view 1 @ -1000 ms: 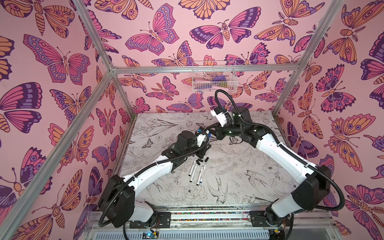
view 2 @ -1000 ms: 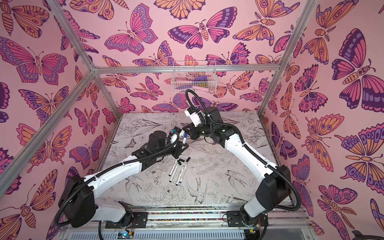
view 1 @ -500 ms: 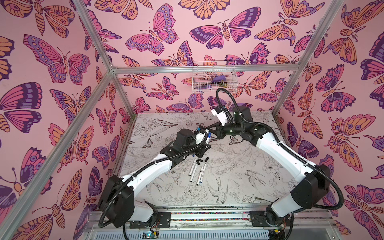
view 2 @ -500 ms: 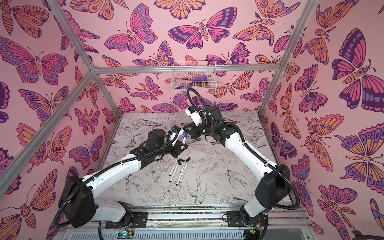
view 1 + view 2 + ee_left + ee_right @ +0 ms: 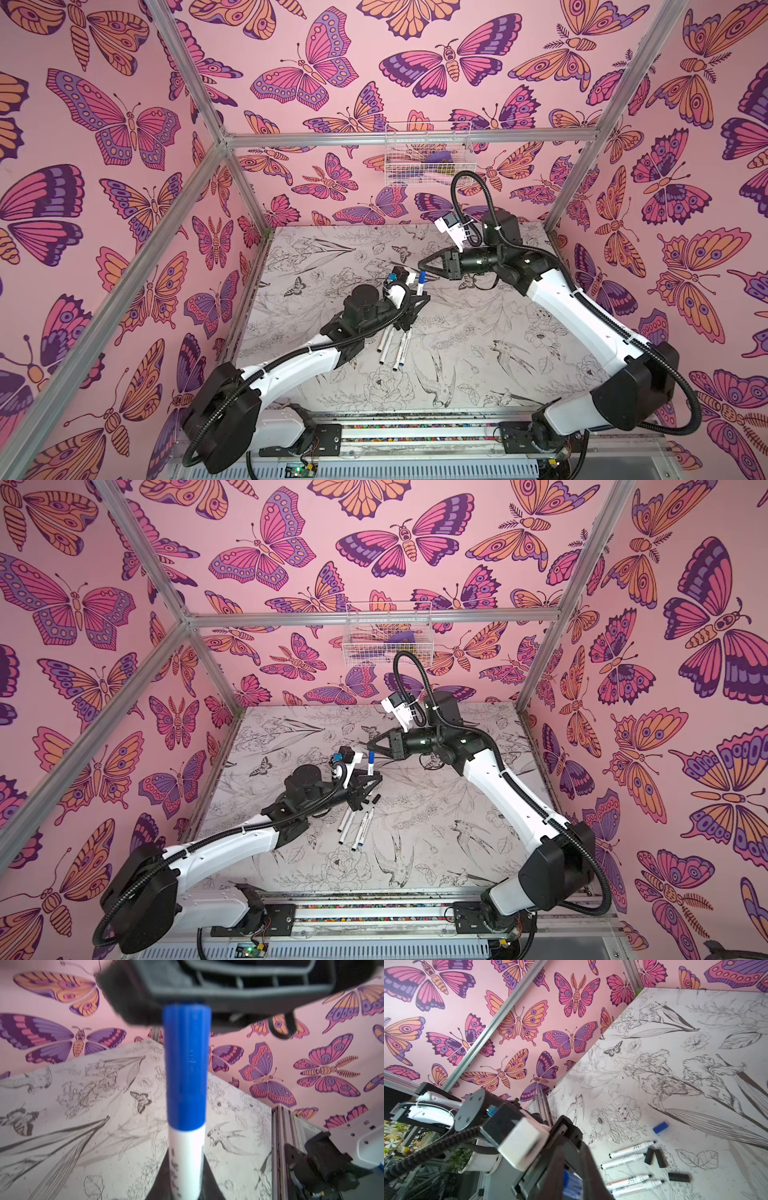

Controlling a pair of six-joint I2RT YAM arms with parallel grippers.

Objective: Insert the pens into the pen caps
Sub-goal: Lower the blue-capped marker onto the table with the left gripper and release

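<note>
Jaws on the left gripper (image 5: 417,298) pinch narrow around the white barrel of a pen (image 5: 186,1157). They hold it upright above the surface (image 5: 478,332), with a blue cap (image 5: 186,1064) seated on its upper end. The right gripper (image 5: 420,264) hangs just past the cap's tip. Its jaws are blurred in both wrist views, so I cannot tell whether they grip the cap or stand apart.

A second ago the two grippers overlapped in both top views; now they do not (the cap shows clear between them). That suggests the push-on is finished and the right arm is letting go, which would make one pen done.

Four uncapped pens (image 5: 629,1181) lie side by side on the surface below. Three black caps (image 5: 659,1157) sit just beside their tips, with a loose blue cap (image 5: 660,1127) nearby.
</note>
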